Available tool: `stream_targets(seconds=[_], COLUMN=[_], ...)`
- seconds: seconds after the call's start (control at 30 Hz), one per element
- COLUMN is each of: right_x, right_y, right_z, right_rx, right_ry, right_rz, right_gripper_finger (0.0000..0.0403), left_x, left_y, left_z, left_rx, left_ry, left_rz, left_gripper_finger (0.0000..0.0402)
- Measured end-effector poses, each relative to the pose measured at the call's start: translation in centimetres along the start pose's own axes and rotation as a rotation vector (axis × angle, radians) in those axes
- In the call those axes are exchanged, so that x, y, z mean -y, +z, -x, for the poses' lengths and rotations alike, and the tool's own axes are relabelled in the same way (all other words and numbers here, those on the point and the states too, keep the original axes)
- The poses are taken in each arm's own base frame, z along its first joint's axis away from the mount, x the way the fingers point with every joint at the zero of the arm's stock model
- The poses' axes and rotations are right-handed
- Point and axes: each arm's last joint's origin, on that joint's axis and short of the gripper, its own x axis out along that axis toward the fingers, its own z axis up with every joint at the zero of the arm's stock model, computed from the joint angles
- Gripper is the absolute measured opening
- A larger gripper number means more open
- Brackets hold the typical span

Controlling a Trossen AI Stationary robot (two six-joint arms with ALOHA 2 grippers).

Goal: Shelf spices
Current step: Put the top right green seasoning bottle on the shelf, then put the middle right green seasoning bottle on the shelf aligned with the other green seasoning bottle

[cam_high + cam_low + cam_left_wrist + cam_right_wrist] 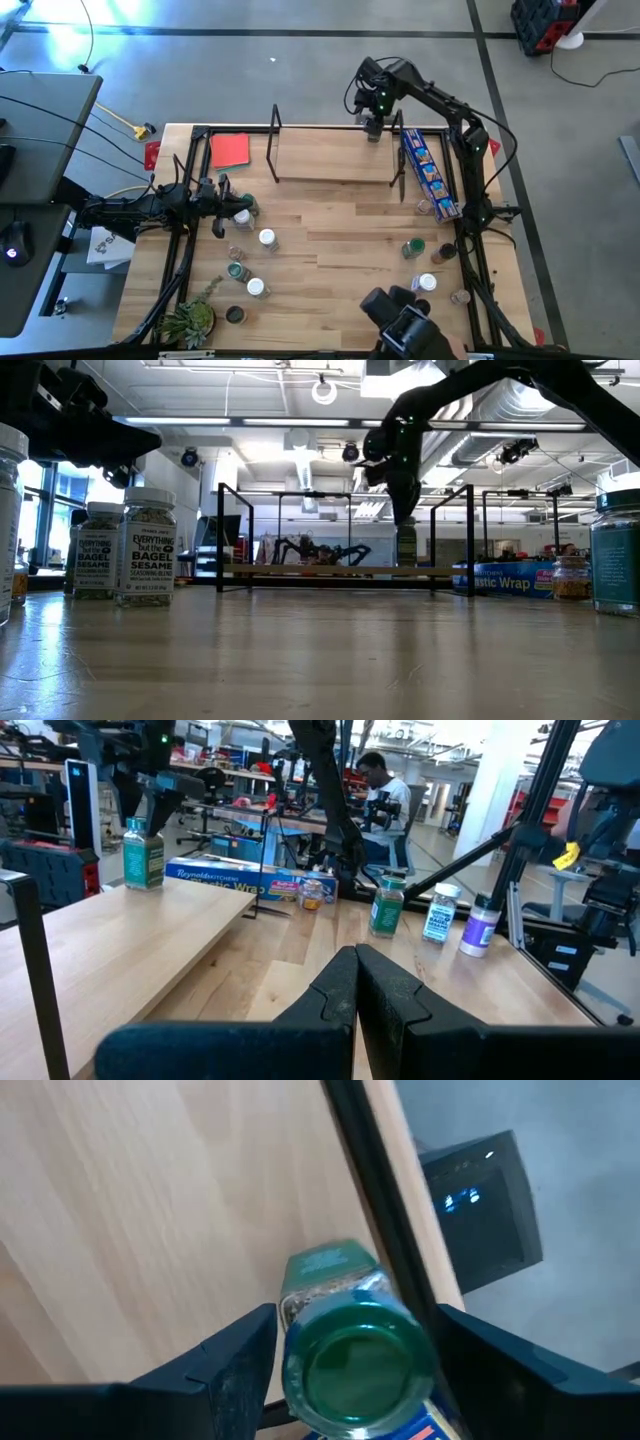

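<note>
We note a green-capped jar [355, 1345] standing upright on the shelf [330, 155], at its right end, directly under the right claw [373, 128]. The claw's fingers [235, 1355] stand spread, one on each side of the cap, clear of it. Just beside the jar runs the shelf's black wire upright [385, 1220]; past that lies the blue box [428, 172]. Well apart from this claw, loose jars [250, 250] dot the table [340, 260]. The left claw [222, 190] sits pressed together, empty, near the left-hand jars.
</note>
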Motion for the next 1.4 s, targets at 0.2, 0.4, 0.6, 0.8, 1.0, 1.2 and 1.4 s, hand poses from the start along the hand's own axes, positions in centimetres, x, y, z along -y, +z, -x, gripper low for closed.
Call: stream_targets(seconds=[0.2,0.4,0.6,0.8,1.0,1.2,1.4], right_x=[0.3,-2.4,-10.2,-19.2,-24.7,-27.9,-30.9], right_y=[0.8,0.8,-1.6,-6.2,-11.8,-15.8,-18.0], right_z=[2.7,8.8,15.2,15.5,13.2,10.0,7.3], right_rx=[0.088,0.156,0.287,0.289,0.227,0.025,-0.092], right_ry=[-0.042,-0.059,-0.023,-0.091,-0.033,0.184,0.198], right_rz=[0.002,0.049,0.113,0.114,0.036,0.047,0.270], right_gripper_finger=[0.0263,0.0263,0.0264,0.0264,0.0264,0.0264,0.0264], left_x=[0.0,0.0,0.0,0.0,0.0,0.0,0.0], left_y=[0.0,0.0,0.0,0.0,0.0,0.0,0.0], left_z=[0.0,0.0,0.0,0.0,0.0,0.0,0.0], left_rx=[0.000,0.000,0.001,0.001,0.001,0.001,0.001], left_ry=[0.000,-0.001,0.001,0.002,0.002,0.002,0.003], left_rz=[0.008,0.008,0.007,-0.027,-0.028,-0.027,-0.028], left_gripper_finger=[0.0001,0.0001,0.0001,0.0001,0.0001,0.0001,0.0001])
